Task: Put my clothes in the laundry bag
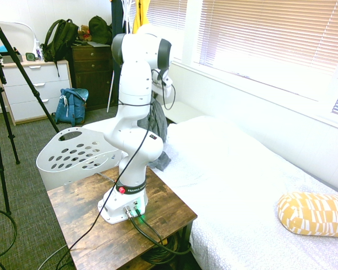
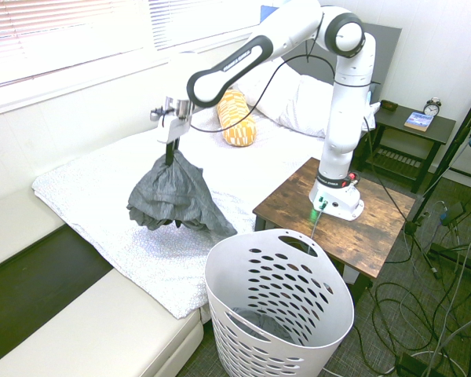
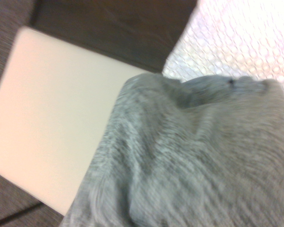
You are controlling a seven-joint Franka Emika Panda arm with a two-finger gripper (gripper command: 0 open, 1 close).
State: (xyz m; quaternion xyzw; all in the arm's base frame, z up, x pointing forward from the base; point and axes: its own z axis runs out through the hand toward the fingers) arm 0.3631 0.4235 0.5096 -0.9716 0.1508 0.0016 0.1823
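First exterior view, garment: dark-grey garment (image 1: 156, 121) partly hidden behind the arm (image 1: 136, 112), between the laundry basket (image 1: 50, 169) and the bed (image 1: 231, 163).
Second exterior view, jaws: closed on the upper part of the garment, which hangs in folds in the air.
Second exterior view, basket: upright on the floor (image 2: 191, 366), beside the wooden table (image 2: 302, 192); grey fabric (image 2: 261, 320) lies inside at the bottom.
Second exterior view, progress: one piece appears to be in; the held garment is lifted but outside the basket. Left to do: carry it over the rim, lower, release.
Wrist view, garment: grey cloth (image 3: 194, 156) fills much of the view, blurred; basket not visible.
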